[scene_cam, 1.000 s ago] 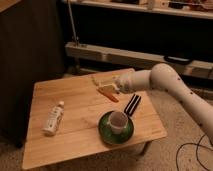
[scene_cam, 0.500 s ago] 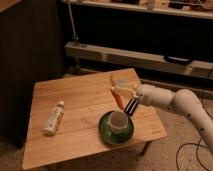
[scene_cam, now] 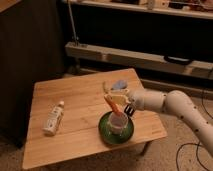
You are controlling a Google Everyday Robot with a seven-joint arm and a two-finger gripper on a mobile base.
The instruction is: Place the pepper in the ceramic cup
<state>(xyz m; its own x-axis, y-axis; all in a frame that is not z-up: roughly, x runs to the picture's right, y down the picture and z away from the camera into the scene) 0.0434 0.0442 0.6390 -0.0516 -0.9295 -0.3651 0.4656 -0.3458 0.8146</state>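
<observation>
Your gripper (scene_cam: 113, 101) is opening around the pepper (scene_cam: 113, 106), which is tilted just above the ceramic cup (scene_cam: 118, 122), its lower tip at the cup's rim. The cup stands on a green saucer (scene_cam: 106, 132) on the worktop (scene_cam: 80, 97); a white bottle (scene_cam: 54, 117) lies well apart.

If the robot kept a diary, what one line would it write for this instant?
hand: above cup, releasing pepper | pepper: tip pointing down to cup | cup: on saucer | bottle: lying at left
</observation>
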